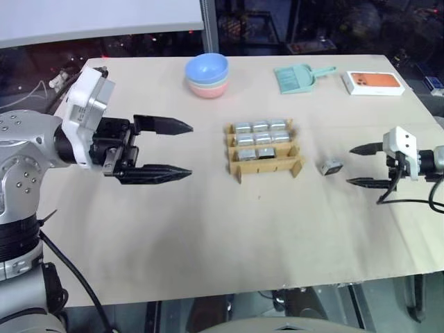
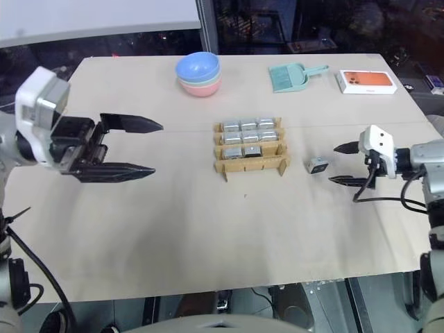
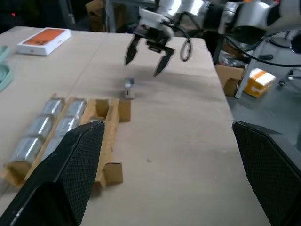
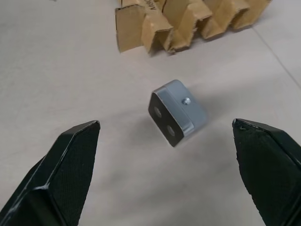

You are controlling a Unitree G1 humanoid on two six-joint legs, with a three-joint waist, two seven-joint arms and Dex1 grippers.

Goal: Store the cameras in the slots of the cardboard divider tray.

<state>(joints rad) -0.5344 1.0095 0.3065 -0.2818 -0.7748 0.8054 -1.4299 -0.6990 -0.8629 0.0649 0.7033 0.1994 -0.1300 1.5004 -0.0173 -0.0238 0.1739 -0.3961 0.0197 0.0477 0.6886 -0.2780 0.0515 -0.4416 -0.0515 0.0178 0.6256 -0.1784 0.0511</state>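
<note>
Beige board covered the bench [image 1: 208, 243], which carried every item. Near its centre stood the brown corrugated cardboard divider tray [image 1: 266, 168]; eight silver-grey cube-shaped cameras [image 1: 260, 138] sat in its slots, and the front row's right-hand slot was vacant. A ninth camera, the loose silver-grey cube with a black lens face [image 1: 331, 166], lay on the bench just to the right of the tray, turned at an angle. The left gripper [image 1: 182, 149] hung above the bench well left of the tray, jaws wide, holding nothing. The right gripper [image 1: 355, 166] sat just right of the loose cube, jaws wide, not touching it.
</note>
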